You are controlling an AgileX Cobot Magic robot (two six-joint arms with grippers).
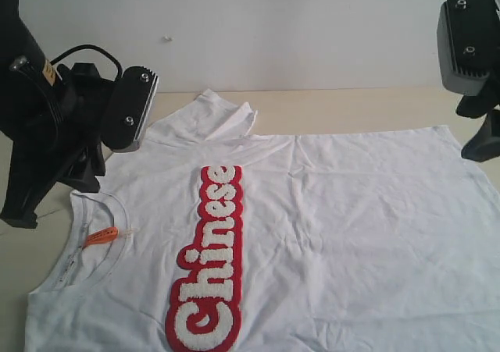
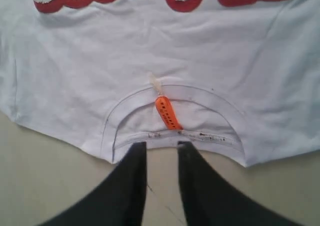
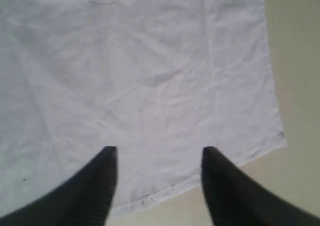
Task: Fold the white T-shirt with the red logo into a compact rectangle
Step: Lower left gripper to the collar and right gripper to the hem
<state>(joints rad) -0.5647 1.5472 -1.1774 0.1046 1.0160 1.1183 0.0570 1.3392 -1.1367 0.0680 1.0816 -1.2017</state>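
White T-shirt (image 1: 351, 211) flat, collar (image 2: 200, 95) at left gripper (image 2: 162, 146) tips, narrowly apart, empty, hem (image 3: 165, 186) under right gripper (image 3: 159, 151) — wide apart

The T-shirt (image 1: 351, 211) lies spread chest-up on the table (image 1: 351, 106), its collar (image 1: 121, 211) toward the left edge, its hem toward the right edge, and one sleeve (image 1: 211, 114) bunched toward the far edge. The logo (image 1: 212, 258) runs as a strip across the chest from the near edge toward the far edge, just right of the collar, with the neck tag (image 1: 101, 236) lying inside the collar opening. The left pincer (image 2: 162, 145) hangs just outside the collar by the left edge, while the right pincer (image 3: 157, 151) hangs over the cloth just inside the hem, well apart from the logo.
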